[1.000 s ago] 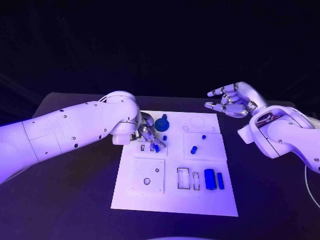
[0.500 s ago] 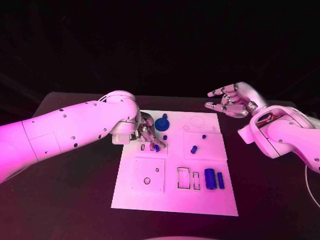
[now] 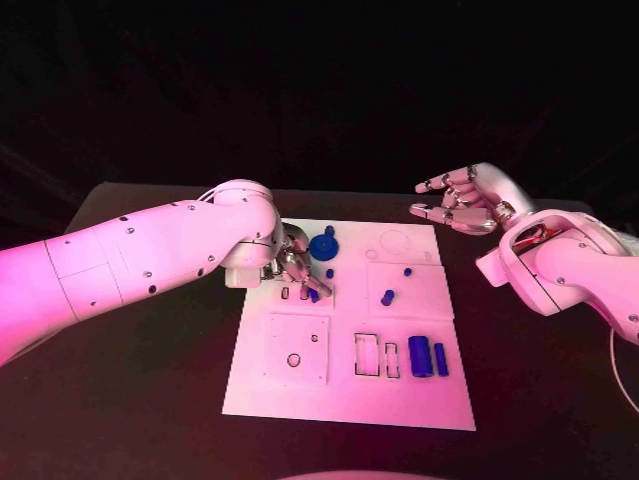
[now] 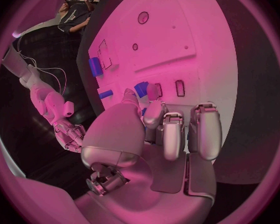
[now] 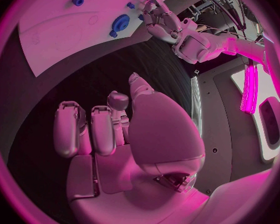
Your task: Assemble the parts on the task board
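Little had moved since the earlier frame: both arms and every blue part kept their places. At the left, the left robot hand (image 3: 296,262) stayed down over the upper left of the task board (image 3: 351,400), its fingers (image 4: 167,134) curled close together with a small blue part (image 4: 140,88) at their tips; whether it actually pinched that part could not be told. Just beside it sat the round blue part (image 3: 324,247), with a small blue peg (image 3: 387,298) further along the task board. Nearer the robot, two upright blue blocks (image 3: 420,357) lay beside the rectangular slots (image 3: 365,355). At the right, the right robot hand (image 3: 461,201) remained raised above the black table (image 3: 146,400) past the task board's far right corner, fingers loosely curled and apart, holding nothing.
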Controlling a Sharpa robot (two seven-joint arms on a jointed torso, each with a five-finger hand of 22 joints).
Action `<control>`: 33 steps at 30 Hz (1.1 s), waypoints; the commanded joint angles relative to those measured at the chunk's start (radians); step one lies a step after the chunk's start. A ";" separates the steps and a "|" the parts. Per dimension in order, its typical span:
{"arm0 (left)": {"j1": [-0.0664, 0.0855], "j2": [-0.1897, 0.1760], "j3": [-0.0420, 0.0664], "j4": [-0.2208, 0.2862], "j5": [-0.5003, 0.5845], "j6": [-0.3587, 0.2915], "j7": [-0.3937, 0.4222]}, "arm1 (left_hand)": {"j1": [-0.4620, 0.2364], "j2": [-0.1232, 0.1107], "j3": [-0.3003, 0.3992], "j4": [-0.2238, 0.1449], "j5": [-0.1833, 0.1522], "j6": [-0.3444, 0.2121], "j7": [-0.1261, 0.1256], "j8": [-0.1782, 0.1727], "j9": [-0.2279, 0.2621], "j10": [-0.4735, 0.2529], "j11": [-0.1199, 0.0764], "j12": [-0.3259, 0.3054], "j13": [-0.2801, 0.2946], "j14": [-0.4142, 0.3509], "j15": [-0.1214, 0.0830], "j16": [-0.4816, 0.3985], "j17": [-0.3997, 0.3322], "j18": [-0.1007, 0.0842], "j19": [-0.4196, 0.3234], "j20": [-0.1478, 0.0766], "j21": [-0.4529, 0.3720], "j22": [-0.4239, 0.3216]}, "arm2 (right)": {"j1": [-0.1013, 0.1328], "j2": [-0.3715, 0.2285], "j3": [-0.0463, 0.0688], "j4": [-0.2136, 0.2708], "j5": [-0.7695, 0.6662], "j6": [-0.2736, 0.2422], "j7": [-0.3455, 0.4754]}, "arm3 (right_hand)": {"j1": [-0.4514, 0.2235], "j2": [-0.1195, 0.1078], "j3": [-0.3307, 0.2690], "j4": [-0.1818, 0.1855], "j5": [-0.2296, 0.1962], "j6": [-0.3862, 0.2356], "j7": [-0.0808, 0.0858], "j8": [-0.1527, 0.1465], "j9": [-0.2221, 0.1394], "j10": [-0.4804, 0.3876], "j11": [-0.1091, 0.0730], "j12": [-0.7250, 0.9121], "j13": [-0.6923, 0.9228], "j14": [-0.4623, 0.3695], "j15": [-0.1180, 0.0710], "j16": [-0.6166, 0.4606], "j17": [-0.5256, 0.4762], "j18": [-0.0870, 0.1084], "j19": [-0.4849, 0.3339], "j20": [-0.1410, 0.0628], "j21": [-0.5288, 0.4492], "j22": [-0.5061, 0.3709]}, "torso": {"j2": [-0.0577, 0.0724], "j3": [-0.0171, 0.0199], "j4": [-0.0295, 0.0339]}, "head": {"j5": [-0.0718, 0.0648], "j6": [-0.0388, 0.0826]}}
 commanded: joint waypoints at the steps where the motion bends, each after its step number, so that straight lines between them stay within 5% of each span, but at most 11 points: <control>1: 0.000 0.003 0.000 0.003 0.002 0.017 -0.001 | 0.002 0.009 0.001 -0.006 -0.003 0.004 0.000 0.005 0.001 0.007 0.001 0.003 0.001 0.103 -0.007 0.003 0.263 -0.016 0.019 0.000 0.006 0.099 | -0.001 0.001 0.000 0.000 -0.004 0.015 0.001 | -0.011 -0.002 -0.007 0.000 0.003 0.010 -0.001 0.004 0.001 0.007 -0.001 -0.001 0.001 0.044 0.001 -0.003 0.000 0.016 -0.007 0.000 -0.004 -0.001 | -0.001 -0.0004 -0.0001 | 0.001 0.000; 13: 0.000 0.006 0.000 -0.002 0.002 0.006 -0.001 | 0.042 0.033 0.021 -0.014 -0.002 0.004 -0.003 0.001 0.010 0.007 -0.002 0.001 0.000 0.103 -0.009 0.003 0.263 -0.016 0.018 -0.003 0.004 0.097 | -0.001 0.001 0.000 0.000 -0.002 0.016 0.002 | -0.011 -0.002 -0.007 0.000 0.003 0.010 -0.001 0.004 0.001 0.007 -0.001 -0.001 0.001 0.044 0.001 -0.003 0.000 0.016 -0.007 0.000 -0.004 -0.001 | 0.000 -0.0004 -0.0003 | 0.001 0.000; 17: 0.000 0.006 0.000 -0.002 0.002 0.000 -0.001 | 0.138 0.053 0.076 -0.062 -0.001 -0.005 -0.008 -0.007 0.015 0.003 -0.007 -0.006 -0.004 0.103 -0.013 0.003 0.263 -0.015 0.016 -0.006 0.003 0.096 | -0.001 0.002 0.000 -0.001 -0.002 0.017 0.001 | -0.012 0.000 -0.008 0.001 0.005 0.010 -0.001 0.005 0.001 0.007 -0.001 -0.001 0.001 0.044 0.000 -0.004 -0.001 0.016 -0.007 0.000 -0.005 -0.001 | 0.000 -0.0001 -0.0007 | 0.002 -0.001; 26: 0.000 0.005 0.000 -0.001 0.012 -0.015 0.000 | 0.256 0.049 0.168 -0.135 0.016 -0.023 -0.007 -0.041 0.012 -0.008 -0.007 -0.022 -0.014 0.103 -0.014 0.003 0.263 -0.014 0.012 -0.008 -0.002 0.091 | -0.001 0.002 0.000 -0.001 -0.002 0.021 0.001 | -0.012 0.000 -0.008 0.001 0.005 0.010 -0.001 0.005 0.001 0.007 -0.001 -0.001 0.001 0.044 0.000 -0.004 -0.001 0.016 -0.007 0.000 -0.005 -0.001 | 0.000 0.0000 -0.0004 | 0.001 -0.004; 30: 0.000 0.003 0.000 0.001 0.019 -0.026 0.001 | 0.304 0.032 0.244 -0.164 0.068 -0.039 0.002 -0.076 -0.001 -0.021 -0.001 -0.040 -0.025 0.103 -0.010 0.003 0.263 -0.012 0.008 -0.007 -0.007 0.086 | -0.001 0.003 0.000 -0.003 -0.002 0.022 0.001 | -0.012 0.000 -0.008 0.001 0.005 0.011 -0.001 0.005 0.002 0.009 -0.002 0.003 0.003 0.045 0.000 -0.003 0.001 0.016 -0.007 0.000 -0.005 -0.001 | 0.000 -0.0001 -0.0002 | 0.000 -0.004; 32: 0.000 0.001 0.000 0.003 0.024 -0.032 0.002 | 0.307 0.012 0.300 -0.165 0.089 -0.040 0.009 -0.093 -0.006 -0.024 0.004 -0.047 -0.030 0.103 -0.006 0.003 0.263 -0.012 0.007 -0.003 -0.008 0.086 | -0.002 0.004 0.000 -0.003 -0.002 0.023 0.001 | -0.012 0.000 -0.008 0.001 0.005 0.011 -0.001 0.005 0.002 0.009 -0.002 0.003 0.003 0.045 0.000 -0.003 0.001 0.016 -0.007 0.000 -0.005 -0.001 | 0.000 -0.0001 0.0000 | 0.000 -0.004; 33: 0.000 -0.001 0.000 0.004 0.026 -0.036 0.003 | 0.296 -0.018 0.363 -0.159 0.090 -0.035 0.011 -0.102 -0.006 -0.024 0.009 -0.051 -0.032 0.103 -0.003 0.003 0.263 -0.013 0.007 0.003 -0.009 0.086 | -0.002 0.004 0.000 -0.004 -0.002 0.023 0.001 | -0.012 0.000 -0.008 0.001 0.005 0.011 -0.001 0.005 0.002 0.009 -0.002 0.003 0.003 0.045 0.000 -0.003 0.001 0.016 -0.007 0.000 -0.005 -0.001 | 0.000 -0.0001 -0.0001 | 0.001 -0.003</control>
